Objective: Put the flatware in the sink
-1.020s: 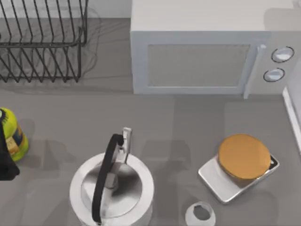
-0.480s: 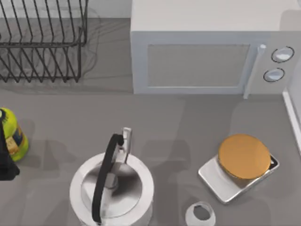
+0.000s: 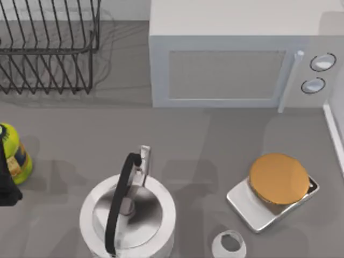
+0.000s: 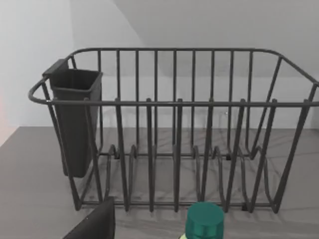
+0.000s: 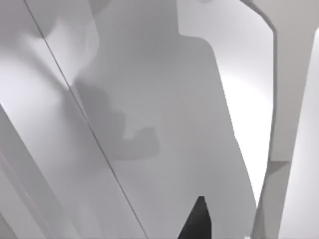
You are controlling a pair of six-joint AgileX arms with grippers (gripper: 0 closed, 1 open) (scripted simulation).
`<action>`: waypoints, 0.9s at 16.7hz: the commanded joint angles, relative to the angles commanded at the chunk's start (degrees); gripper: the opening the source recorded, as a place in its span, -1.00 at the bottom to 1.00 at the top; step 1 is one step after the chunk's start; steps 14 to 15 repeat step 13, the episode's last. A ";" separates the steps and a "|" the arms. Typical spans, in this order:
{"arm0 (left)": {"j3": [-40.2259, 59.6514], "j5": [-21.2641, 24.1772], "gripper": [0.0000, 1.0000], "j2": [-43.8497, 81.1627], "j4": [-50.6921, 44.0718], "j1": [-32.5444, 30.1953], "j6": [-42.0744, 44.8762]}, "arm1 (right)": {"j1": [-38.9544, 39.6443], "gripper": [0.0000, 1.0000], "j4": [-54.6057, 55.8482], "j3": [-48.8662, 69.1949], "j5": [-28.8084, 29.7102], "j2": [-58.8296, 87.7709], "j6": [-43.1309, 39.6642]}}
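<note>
Top view: kettle point(image 3: 127, 217), scale point(image 3: 271, 198) and dish rack point(image 3: 48, 45) on worktop; flatware and sink not seen, progress unjudgeable; left arm at left edge, grip state undeterminable.

The kettle point(image 3: 128, 216) has a polished, shiny metal lid and a matt black handle. The dish rack point(image 4: 174, 129) is thin dark wire. The scale point(image 3: 269, 200) looks like brushed metal under a smooth, matt orange disc point(image 3: 279, 178). The countertop point(image 3: 215, 140) is matt grey.
</note>
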 joint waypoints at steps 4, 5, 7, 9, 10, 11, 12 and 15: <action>0.00 0.00 1.00 0.00 0.00 0.00 0.00 | 0.00 0.51 0.00 0.00 0.00 0.00 0.00; 0.00 0.00 1.00 0.00 0.00 0.00 0.00 | 0.00 0.66 0.00 0.00 0.00 0.00 0.00; 0.00 0.00 1.00 0.00 0.00 0.00 0.00 | 0.00 0.96 0.00 0.00 0.00 0.00 0.00; 0.00 0.00 1.00 0.00 0.00 0.00 0.00 | 0.00 1.00 0.00 0.00 0.00 0.00 0.00; 0.00 0.00 1.00 0.00 0.00 0.00 0.00 | 0.00 1.00 0.00 0.00 0.00 0.00 0.00; 0.00 0.00 1.00 0.00 0.00 0.00 0.00 | 0.00 1.00 0.00 0.00 0.00 0.00 0.00; 0.00 0.00 1.00 0.00 0.00 0.00 0.00 | 0.00 1.00 0.00 0.00 0.00 0.00 0.00; 0.00 0.00 1.00 0.00 0.00 0.00 0.00 | 0.00 1.00 0.00 0.00 0.00 0.00 0.00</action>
